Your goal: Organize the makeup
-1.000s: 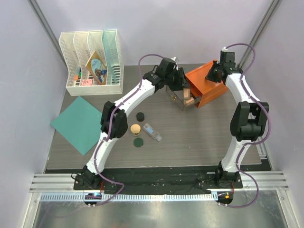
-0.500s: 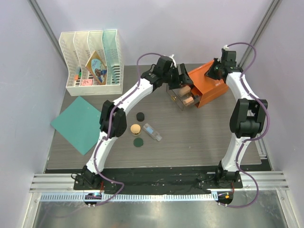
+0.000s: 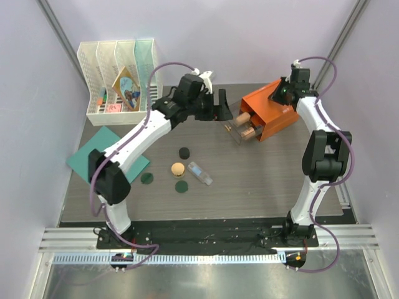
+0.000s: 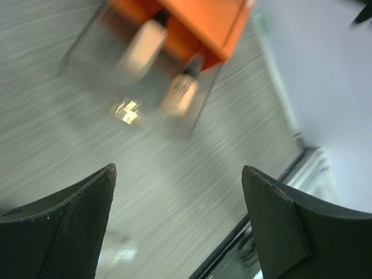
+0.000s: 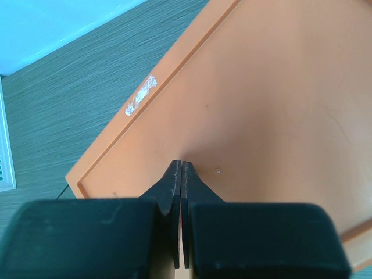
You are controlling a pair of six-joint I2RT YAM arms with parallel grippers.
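Two smooth peach bottles with black caps lie in a clear plastic drawer standing out of the glossy orange box, upper right of centre. Mid-frame on the grey wood-grain table sit a black jar, a round tan compact, a clear tube, a flat green disc below the compact and a second disc by the teal sheet's edge. Left claw hangs spread and empty just left of the drawer. Right claw is pressed together, tips on the box top. White mesh rack, upper left.
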